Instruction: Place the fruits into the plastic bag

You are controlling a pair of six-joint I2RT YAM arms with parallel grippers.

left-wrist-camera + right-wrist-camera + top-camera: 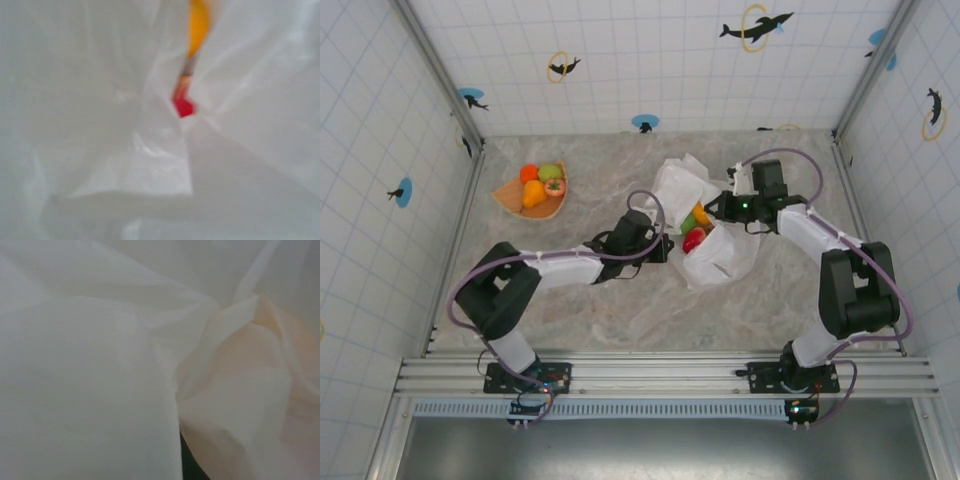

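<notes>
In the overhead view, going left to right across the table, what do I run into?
From the left: tray holding fruits → left gripper → bag → right arm's elbow.

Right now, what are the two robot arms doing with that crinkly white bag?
They are holding the plastic bag with toy fruits in it. The left hand and the right hand are both shut at the bag's mouth, apparently pinching its edges. A red fruit, a green fruit and an orange-yellow fruit sit in the opening. Four more fruits wait in the tray over on the left.
</notes>
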